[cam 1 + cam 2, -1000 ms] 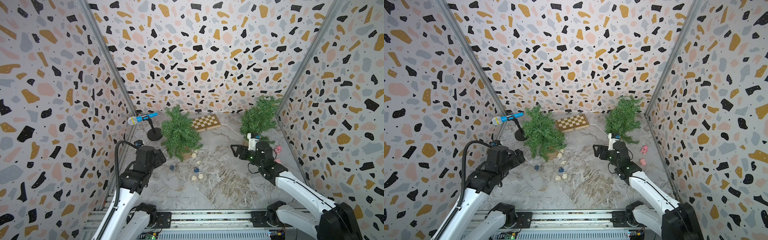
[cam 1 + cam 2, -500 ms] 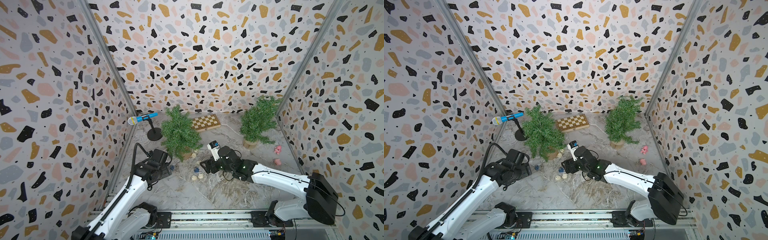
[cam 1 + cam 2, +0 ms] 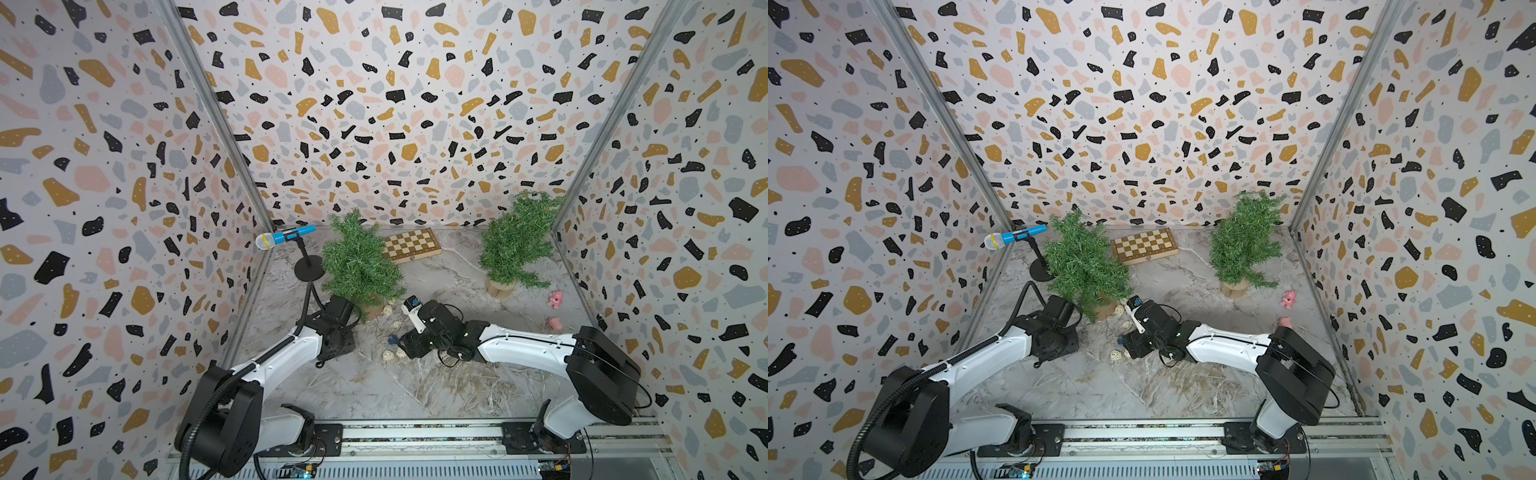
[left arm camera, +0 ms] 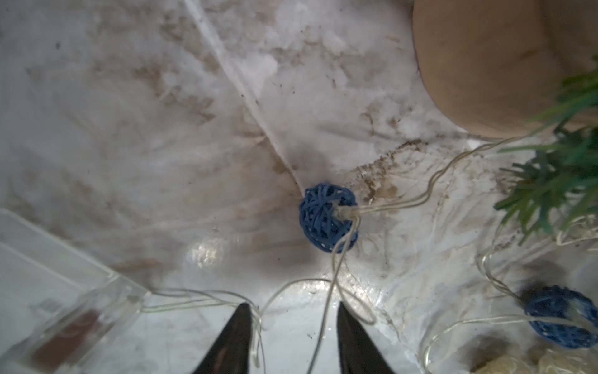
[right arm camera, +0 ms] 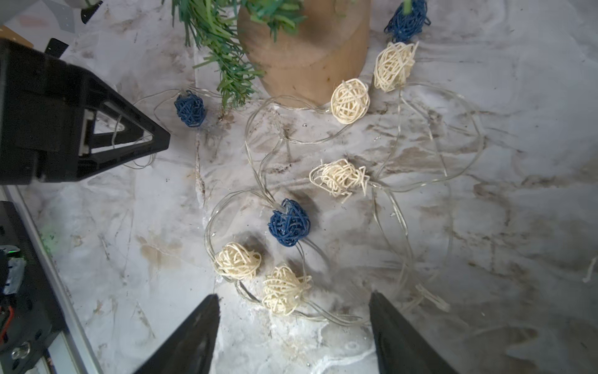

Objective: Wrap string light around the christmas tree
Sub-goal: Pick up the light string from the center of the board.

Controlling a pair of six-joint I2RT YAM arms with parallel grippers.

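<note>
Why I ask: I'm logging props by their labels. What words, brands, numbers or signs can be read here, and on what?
No text can be read in any view.
clear box on the string light: dark marks inside, too blurred to read.
microphone: no print can be made out.
chessboard: plain squares, no letters or numbers visible.

A robotics lab booth. Terrazzo-patterned wall panels [image 3: 395,104] enclose a grey marble-patterned tabletop [image 3: 374,386], and two white-and-black robot arms [image 3: 274,357] sit on a metal rail [image 3: 415,433] along its front edge.
</note>
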